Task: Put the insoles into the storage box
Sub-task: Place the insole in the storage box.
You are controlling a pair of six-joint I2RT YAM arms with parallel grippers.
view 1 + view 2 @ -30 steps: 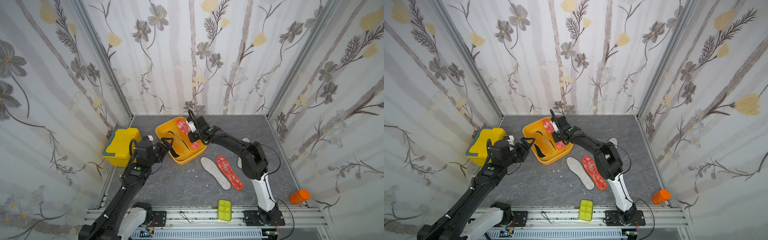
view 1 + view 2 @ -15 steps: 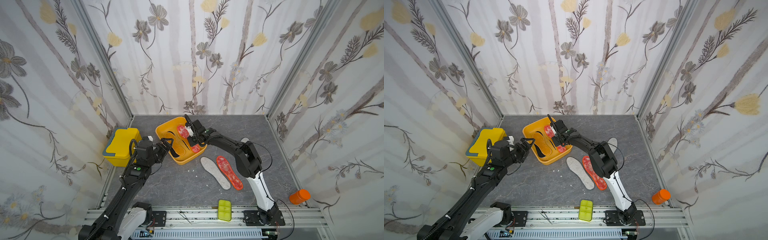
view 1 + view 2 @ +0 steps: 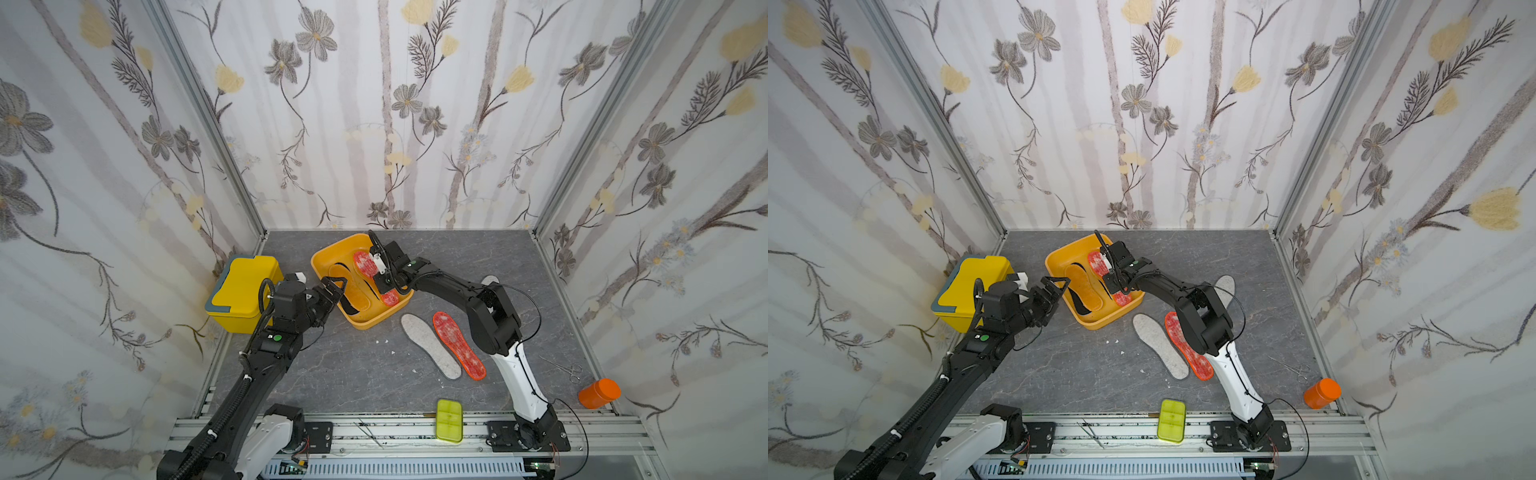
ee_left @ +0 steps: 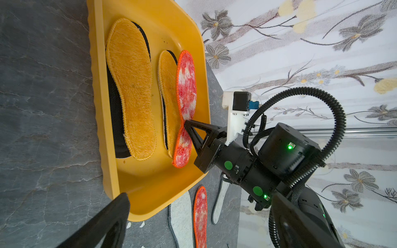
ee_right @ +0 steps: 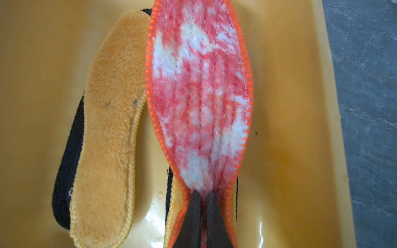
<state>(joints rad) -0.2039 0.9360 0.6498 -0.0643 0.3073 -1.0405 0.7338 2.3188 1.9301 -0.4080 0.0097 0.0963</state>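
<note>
The right claw (image 4: 185, 125) has sunk lower into the storage box (image 4: 107, 128), clenched on a red mottled insole (image 4: 186, 85) at its waist. Nearer, a grey-white insole (image 3: 430, 345) and a second red insole (image 3: 459, 345) lie side by side on the worktop (image 3: 340, 374). The left claw (image 3: 336, 289) hangs released beside the box's rim; orange-yellow insoles (image 3: 353, 286) lie inside over black insoles (image 4: 113, 103).

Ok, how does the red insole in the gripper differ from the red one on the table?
The held red insole is in the storage box; the loose red insole is on the table. The right gripper puckers the held one's waist; the loose one lies flat. Both have orange rims.
</note>
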